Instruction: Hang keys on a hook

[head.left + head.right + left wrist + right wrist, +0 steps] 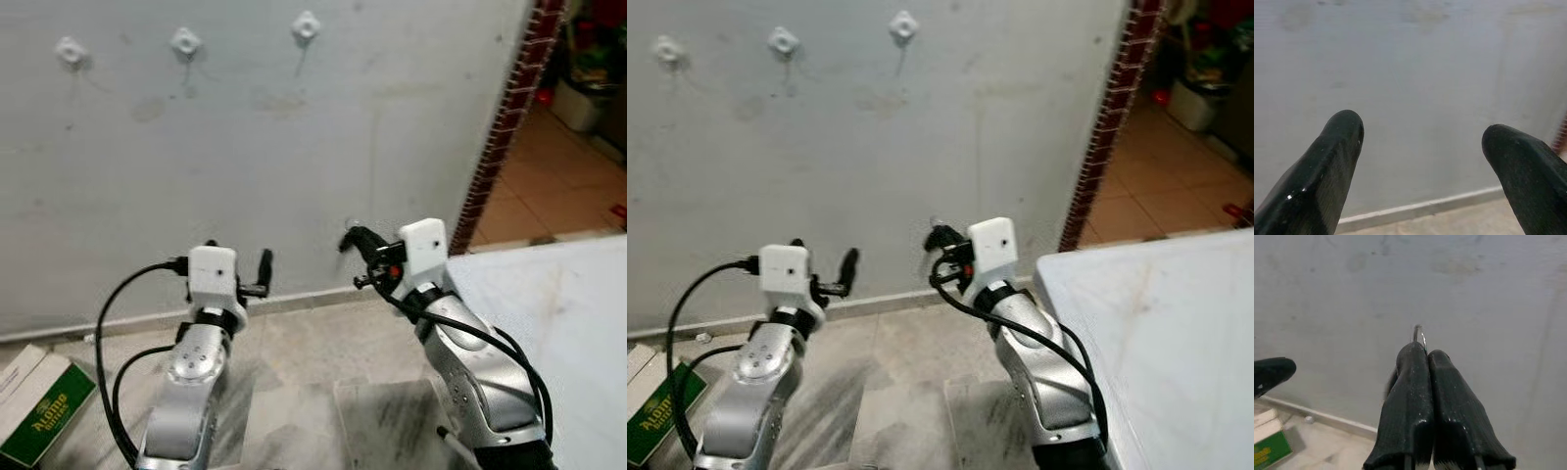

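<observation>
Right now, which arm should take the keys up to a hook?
Right. The right gripper is shut on the key ring; the left gripper is open. The hooks sit high on the wall above both.

Three hooks (185,42) are sitting in a row high up on the wall (294,166), well above both arms. The left gripper (253,276) and the right gripper (355,247) are reaching side by side toward the wall, near each other. A key ring (1419,335) is poking out between the right fingers (1410,396). A box (39,406) is lying on the floor (294,362) to the left. A surface (558,313) is standing on the right.
</observation>
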You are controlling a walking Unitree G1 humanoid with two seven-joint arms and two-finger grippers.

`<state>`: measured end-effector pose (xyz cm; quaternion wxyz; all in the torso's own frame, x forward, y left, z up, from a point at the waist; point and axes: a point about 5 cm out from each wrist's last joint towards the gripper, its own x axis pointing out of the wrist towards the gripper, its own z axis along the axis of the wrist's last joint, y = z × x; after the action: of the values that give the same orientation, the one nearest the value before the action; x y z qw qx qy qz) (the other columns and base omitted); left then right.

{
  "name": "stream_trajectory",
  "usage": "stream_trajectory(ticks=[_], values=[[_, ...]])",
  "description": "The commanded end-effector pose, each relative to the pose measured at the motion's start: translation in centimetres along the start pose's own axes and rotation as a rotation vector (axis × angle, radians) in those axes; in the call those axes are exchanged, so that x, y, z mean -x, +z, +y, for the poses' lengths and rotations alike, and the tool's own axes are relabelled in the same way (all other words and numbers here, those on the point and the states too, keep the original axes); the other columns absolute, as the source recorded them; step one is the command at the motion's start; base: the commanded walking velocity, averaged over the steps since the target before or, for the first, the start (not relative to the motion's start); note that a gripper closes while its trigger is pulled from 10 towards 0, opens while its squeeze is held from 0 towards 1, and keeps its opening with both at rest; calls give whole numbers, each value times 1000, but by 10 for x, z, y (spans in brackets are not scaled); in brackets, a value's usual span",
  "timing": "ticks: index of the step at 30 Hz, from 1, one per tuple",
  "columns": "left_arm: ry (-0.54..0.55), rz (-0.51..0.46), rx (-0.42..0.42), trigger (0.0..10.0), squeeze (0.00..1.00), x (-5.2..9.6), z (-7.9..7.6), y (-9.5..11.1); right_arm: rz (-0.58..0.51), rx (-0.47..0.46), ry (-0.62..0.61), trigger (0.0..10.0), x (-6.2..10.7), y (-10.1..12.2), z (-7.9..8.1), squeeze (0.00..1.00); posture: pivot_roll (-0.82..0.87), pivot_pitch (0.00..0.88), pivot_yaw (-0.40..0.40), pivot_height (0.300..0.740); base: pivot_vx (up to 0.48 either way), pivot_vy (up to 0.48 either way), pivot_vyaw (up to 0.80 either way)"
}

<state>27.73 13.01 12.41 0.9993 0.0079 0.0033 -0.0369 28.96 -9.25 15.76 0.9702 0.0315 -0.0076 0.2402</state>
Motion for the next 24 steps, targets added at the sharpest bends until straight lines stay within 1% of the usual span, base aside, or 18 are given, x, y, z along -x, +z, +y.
stream_trajectory(ticks=[1,7,11,17,24], values=[[16,3,4,10000,0,-2,3,-1,-19,0,8,10000,-1,5,2,0,-42,54,35,740,0,0,0],[18,-6,27,10000,0,-5,4,1,-39,32,21,10000,-1,9,4,0,-42,50,28,740,0,0,0],[-19,-12,38,10000,0,-7,1,3,-50,52,25,10000,-2,11,4,0,-41,45,25,740,0,0,0],[-45,-26,60,10000,0,-9,-2,5,-73,84,12,10000,-5,17,1,0,-43,33,22,740,0,0,0],[-62,-30,71,10000,0,-11,-4,6,-76,98,17,10000,-6,18,1,0,-43,26,21,740,0,0,0]])
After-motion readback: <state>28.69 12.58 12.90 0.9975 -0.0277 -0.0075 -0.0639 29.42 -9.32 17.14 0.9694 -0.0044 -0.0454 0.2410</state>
